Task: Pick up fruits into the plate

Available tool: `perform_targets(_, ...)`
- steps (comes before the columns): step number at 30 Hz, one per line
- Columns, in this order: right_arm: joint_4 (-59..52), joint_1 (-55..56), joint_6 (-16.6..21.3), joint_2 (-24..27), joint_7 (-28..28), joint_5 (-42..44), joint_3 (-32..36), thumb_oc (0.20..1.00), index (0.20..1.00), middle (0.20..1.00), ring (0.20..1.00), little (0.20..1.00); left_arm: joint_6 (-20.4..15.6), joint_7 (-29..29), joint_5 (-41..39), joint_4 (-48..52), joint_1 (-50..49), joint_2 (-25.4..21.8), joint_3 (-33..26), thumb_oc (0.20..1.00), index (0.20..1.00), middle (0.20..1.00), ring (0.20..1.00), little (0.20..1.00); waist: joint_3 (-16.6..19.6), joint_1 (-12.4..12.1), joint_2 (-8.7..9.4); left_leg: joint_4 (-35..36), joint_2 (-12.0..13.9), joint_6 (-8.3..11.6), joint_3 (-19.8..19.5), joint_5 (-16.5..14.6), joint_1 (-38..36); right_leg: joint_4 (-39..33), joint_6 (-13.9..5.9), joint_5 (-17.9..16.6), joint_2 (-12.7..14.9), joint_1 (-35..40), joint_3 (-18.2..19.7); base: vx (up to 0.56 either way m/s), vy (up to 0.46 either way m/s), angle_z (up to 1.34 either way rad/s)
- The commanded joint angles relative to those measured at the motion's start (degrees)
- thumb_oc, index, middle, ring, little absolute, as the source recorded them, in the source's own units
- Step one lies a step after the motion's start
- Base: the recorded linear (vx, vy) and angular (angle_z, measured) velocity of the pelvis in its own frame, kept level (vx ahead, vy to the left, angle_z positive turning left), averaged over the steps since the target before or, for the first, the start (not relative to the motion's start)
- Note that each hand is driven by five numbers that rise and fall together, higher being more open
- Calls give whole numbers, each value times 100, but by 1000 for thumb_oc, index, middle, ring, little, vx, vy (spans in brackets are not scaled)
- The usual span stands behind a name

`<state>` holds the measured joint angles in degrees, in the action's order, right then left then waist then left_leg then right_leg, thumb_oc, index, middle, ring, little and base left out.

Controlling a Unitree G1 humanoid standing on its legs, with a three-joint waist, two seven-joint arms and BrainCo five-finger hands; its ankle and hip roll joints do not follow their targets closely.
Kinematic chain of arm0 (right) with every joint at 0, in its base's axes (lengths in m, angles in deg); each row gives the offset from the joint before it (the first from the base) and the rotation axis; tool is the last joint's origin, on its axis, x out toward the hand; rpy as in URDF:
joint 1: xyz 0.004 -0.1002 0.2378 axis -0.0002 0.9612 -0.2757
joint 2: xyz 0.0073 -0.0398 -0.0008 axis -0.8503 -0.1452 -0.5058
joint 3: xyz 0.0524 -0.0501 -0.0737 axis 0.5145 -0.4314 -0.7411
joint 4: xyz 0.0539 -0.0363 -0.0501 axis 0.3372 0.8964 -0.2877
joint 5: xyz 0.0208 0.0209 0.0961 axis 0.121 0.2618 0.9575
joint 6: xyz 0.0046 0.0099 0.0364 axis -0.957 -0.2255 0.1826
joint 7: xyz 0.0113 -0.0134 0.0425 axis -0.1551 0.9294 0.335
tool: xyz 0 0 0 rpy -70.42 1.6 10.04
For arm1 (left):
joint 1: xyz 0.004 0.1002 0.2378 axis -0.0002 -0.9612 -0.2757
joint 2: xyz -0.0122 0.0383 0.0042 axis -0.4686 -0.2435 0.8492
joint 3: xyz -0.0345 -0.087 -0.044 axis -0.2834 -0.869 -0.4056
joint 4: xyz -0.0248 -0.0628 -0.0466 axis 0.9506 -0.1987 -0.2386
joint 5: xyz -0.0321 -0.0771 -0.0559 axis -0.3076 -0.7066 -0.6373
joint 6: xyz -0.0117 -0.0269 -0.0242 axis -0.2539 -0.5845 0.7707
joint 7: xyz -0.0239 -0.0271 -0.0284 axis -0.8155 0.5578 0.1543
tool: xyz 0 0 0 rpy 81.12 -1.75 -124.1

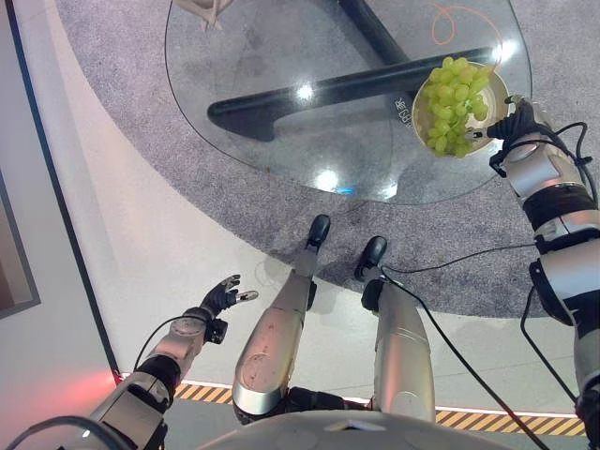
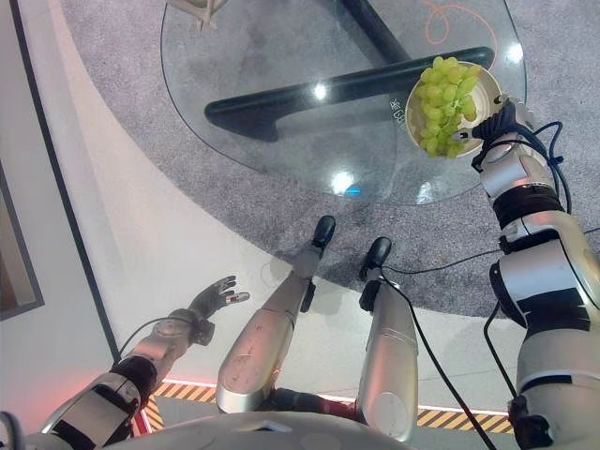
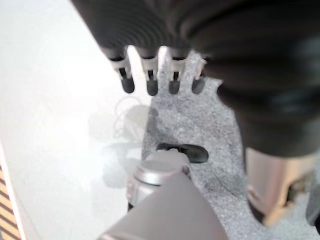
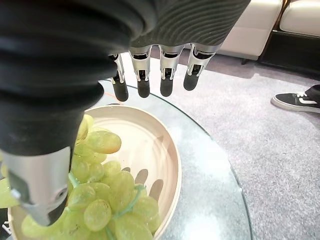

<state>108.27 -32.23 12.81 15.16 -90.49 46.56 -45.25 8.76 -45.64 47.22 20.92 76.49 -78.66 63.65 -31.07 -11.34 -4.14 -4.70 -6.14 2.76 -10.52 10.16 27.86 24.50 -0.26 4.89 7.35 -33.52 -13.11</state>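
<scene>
A bunch of green grapes [image 1: 453, 101] lies in a pale wooden plate [image 1: 494, 86] at the right edge of the round glass table [image 1: 281, 56]. In the right wrist view the grapes [image 4: 102, 200] fill the plate's near side and its rim [image 4: 172, 165] curves past them. My right hand [image 1: 518, 119] hovers just beside and above the plate, its fingers [image 4: 144, 80] straight and apart from the fruit, holding nothing. My left hand [image 1: 221, 295] hangs low at my side over the pale floor, its fingers [image 3: 150, 82] relaxed and empty.
The glass table rests on a black crossed base [image 1: 328, 89] over grey carpet [image 1: 122, 103]. A person's black shoe [image 4: 295, 101] stands on the carpet beyond the table, with a pale sofa [image 4: 255, 25] behind it.
</scene>
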Motion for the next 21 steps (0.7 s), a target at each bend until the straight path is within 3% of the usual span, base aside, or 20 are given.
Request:
perform_targets(1,122,-138,112,326,-303,-132,-271,1000,1000,1000,1000,1000,-58,29,-3,-77,-214,-29,98,1000,1000,1000,1000,1000,128,7,-111,-1053,-153,-376,425,-1402,-169,-697,-347,-194,-152,468,87,0,0,0)
perform_targets(14,-683,992,704,131,-459,1030,562,1000,1000,1000,1000,1000,63,-167,-7,-373,-128,22,-219,1000,1000,1000,1000,1000,129,239,73,-702,7,-331,580,-1476,-1145,-965,-353,-127,-188,1395,255,2,-2,-1)
perform_targets(15,-1589,2219,1158,-295,-432,2187,1127,1000,1000,1000,1000,1000,104,-150,80,-579,-153,143,-314,1000,1000,1000,1000,1000,453,470,240,-437,101,-304,661,-1504,-1554,-1261,-386,-183,-184,1804,384,62,-16,-15)
perform_targets(16,-1688,2405,1247,-390,-373,2357,1221,1000,1000,1000,1000,1000,104,-137,109,-608,-167,173,-339,1000,1000,1000,1000,1000,506,505,263,-402,113,-299,672,-1512,-1609,-1309,-391,-190,-181,1868,408,120,-20,-11)
perform_targets(19,-1891,3935,2056,-1178,168,3109,1813,1000,1000,1000,1000,1000,158,-4,337,-839,-319,380,-527,1000,1000,1000,1000,1000,952,730,374,-110,189,-278,810,-1571,-2124,-1633,-422,-210,-204,2392,575,148,-23,-17)
perform_targets(21,-1794,4447,2299,-1428,482,3362,1975,1000,1000,1000,1000,1000,132,32,460,-916,-421,463,-581,1000,1000,1000,1000,1000,1119,781,392,-10,217,-281,858,-1584,-2311,-1731,-430,-213,-219,2580,622,139,-25,-25)
